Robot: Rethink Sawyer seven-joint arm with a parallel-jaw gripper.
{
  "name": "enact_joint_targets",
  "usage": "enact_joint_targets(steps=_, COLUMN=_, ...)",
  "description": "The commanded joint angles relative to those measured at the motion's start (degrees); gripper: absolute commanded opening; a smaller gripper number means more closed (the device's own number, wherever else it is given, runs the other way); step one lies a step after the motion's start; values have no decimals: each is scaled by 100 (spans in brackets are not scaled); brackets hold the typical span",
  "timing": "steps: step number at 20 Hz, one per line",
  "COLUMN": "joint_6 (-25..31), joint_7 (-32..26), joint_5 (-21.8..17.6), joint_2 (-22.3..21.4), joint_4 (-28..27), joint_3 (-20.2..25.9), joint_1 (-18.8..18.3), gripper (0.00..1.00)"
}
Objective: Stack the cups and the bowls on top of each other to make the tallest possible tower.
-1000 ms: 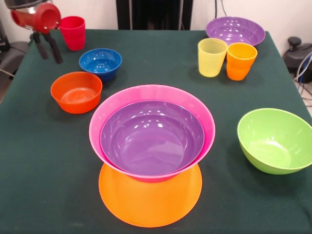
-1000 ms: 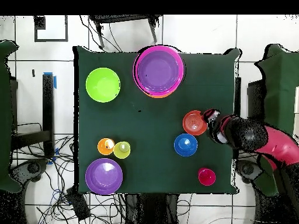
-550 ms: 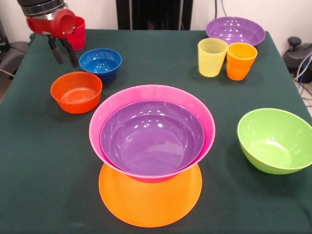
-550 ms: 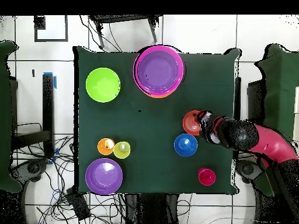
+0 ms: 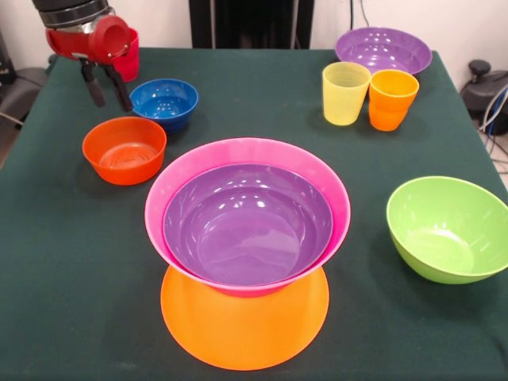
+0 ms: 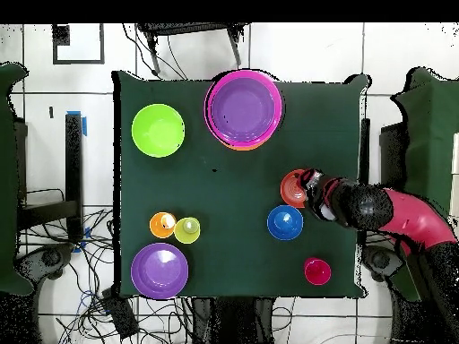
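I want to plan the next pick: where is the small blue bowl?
Front view: the blue bowl sits far left, behind the red-orange bowl, beside the gripper.

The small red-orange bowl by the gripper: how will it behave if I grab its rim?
The red-orange bowl looks glossy, so probably slippery. Small, thin plastic suggests it is light and may slide on the table when nudged. Upright with a wide mouth, it seems unlikely to roll.

gripper (image 5: pixel 105 86) shifted inward over the table, toward the blue bowl (image 5: pixel 164 101) — now hiding the red cup (image 5: pixel 129 57) (partly)
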Motion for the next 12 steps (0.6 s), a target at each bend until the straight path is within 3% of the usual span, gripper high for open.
enact_joint_targets(steps=1, joint_6=-384, joint_7=-922, joint_5=-666, joint_2=426, joint_4=-93, joint_3=-61, joint_1=309, gripper=100)
enact_joint_targets(steps=12, joint_6=-626, joint_7=-820, joint_5=-1033, joint_2=665, joint_4=-170, joint_3=-142, joint_1=255, gripper=100)
